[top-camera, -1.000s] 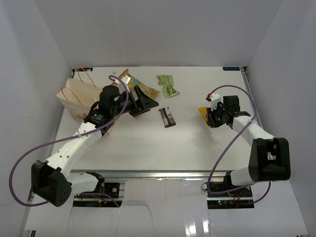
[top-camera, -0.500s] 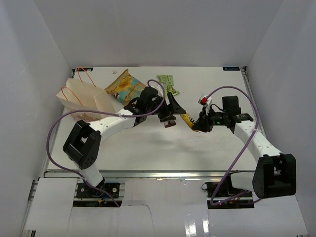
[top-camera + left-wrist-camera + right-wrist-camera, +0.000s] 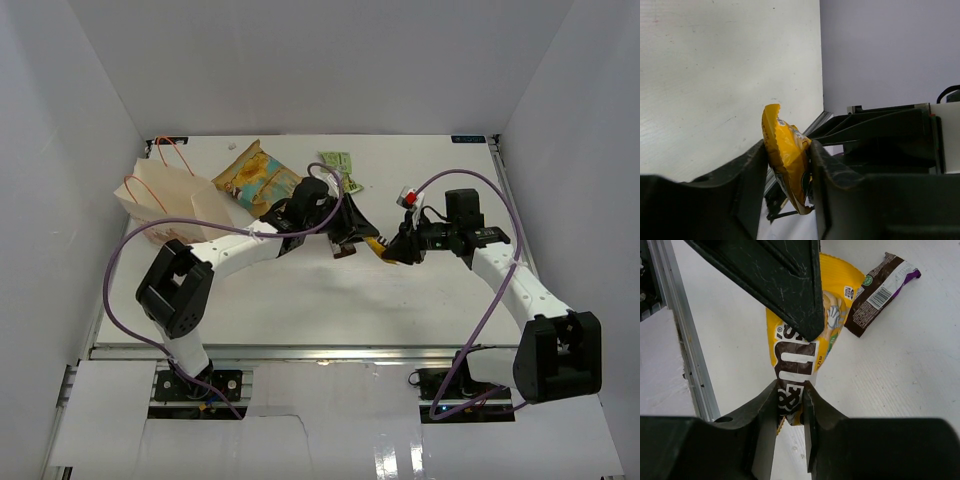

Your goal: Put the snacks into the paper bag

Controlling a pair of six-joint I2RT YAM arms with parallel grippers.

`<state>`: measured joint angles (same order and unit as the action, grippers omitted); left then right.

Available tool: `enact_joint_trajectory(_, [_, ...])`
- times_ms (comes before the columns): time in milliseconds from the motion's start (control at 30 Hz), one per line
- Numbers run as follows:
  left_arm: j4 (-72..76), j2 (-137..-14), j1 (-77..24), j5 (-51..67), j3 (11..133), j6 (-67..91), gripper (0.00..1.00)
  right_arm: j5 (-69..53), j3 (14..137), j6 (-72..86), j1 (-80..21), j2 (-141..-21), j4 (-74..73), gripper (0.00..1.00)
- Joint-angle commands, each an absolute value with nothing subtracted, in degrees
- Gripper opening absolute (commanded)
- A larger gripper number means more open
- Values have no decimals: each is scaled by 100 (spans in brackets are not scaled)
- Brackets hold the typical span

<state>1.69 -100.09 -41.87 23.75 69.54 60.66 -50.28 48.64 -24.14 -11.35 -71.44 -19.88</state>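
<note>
Stretched rightward over white surface (image 3: pixel 300 300): left hand (image 3: pixel 366 232), pinched on one edge of yellow M&M's packet (image 3: pixel 785 155). Bent inward: right hand (image 3: pixel 397 250), clamped on opposite end. Glossy, crinkled film, tapered. Just beside: brown bar (image 3: pixel 880 290), flat, glossy wrapper. Far left: cream paper bag (image 3: pixel 170 200), orange cord handles; next to it, crinkly yellow-and-teal chip bag (image 3: pixel 255 175).

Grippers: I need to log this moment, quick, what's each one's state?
Left gripper: closed on the yellow packet.
Right gripper: closed on the yellow packet's other end.
</note>
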Motion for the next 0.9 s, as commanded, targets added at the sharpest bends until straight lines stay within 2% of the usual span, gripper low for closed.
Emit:
enact_joint_trajectory(0, [273, -9949, -4219, 2479, 7163, 6082, 40, -5177, 5168, -2329, -1169, -7005, -1749, 30])
enact_joint_trajectory(67, [246, -9940, -4219, 2479, 7189, 6065, 32, -5177, 5159, -2338, -1169, -6996, -1758, 32])
enact_joint_trajectory(100, [168, -9923, -4219, 2452, 7242, 6038, 20, -5185, 5168, -2347, -1178, -6987, -1758, 37])
enact_joint_trajectory(133, [89, -9888, -4210, 2383, 7268, 5968, 17, -5186, 5177, -2408, -1169, -6979, -1810, 42])
enact_joint_trajectory(167, [-130, -9853, -4210, 2321, 7312, 5898, 14, -5194, 5194, -2460, -1169, -6961, -1854, 56])
enact_joint_trajectory(300, [-1210, -9520, -4149, 1707, 7619, 5319, 9, -5063, 5291, -2698, -1169, -6873, -2039, 77])
enact_joint_trajectory(333, [-1517, -9423, -4131, 1488, 7812, 5152, 9, -5036, 5300, -2759, -1169, -6821, -2074, 80])
enact_joint_trajectory(600, [-4796, -7869, -3657, -1480, 9112, 3764, 6, -4843, 5221, -2927, -1169, -6715, -2110, 83])
enact_joint_trajectory(767, [-6614, -7524, -3086, -3030, 10325, 3437, 4, -4799, 5177, -2927, -1169, -6811, -2101, 83])
enact_joint_trajectory(867, [-7161, -7471, -2620, -3594, 10783, 3139, 4, -4746, 5212, -2927, -1169, -6873, -2092, 83])
